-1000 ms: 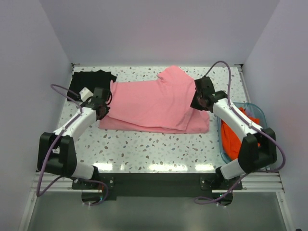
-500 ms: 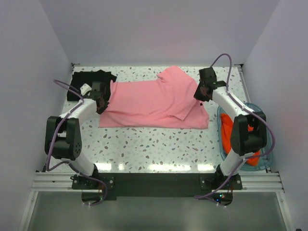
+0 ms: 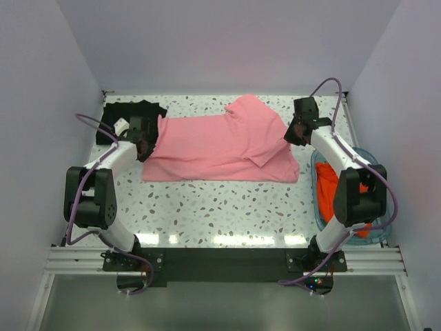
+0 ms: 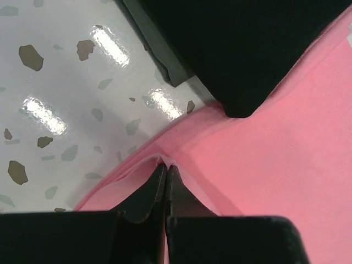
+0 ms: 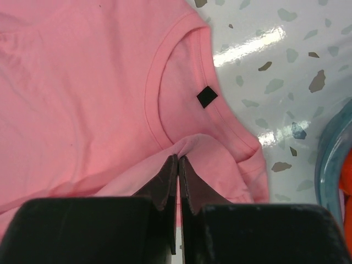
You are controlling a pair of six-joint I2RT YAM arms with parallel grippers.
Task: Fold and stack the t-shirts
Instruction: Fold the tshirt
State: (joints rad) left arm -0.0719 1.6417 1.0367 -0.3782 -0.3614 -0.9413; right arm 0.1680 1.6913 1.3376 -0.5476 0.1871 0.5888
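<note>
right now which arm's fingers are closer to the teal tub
Right. The right fingers pinch the pink shirt at its right edge, just left of the teal tub; the left fingers pinch its opposite edge, across the table.

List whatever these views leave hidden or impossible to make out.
- Top view: the right arm covers much of the teal tub, so the orange-red shirts in it cannot be counted.
- Top view: the top fold of the pink t-shirt hides its lower layers.
- Top view: the left arm covers part of the black t-shirt.
- Right wrist view: the tub is cut off by the right edge.
</note>
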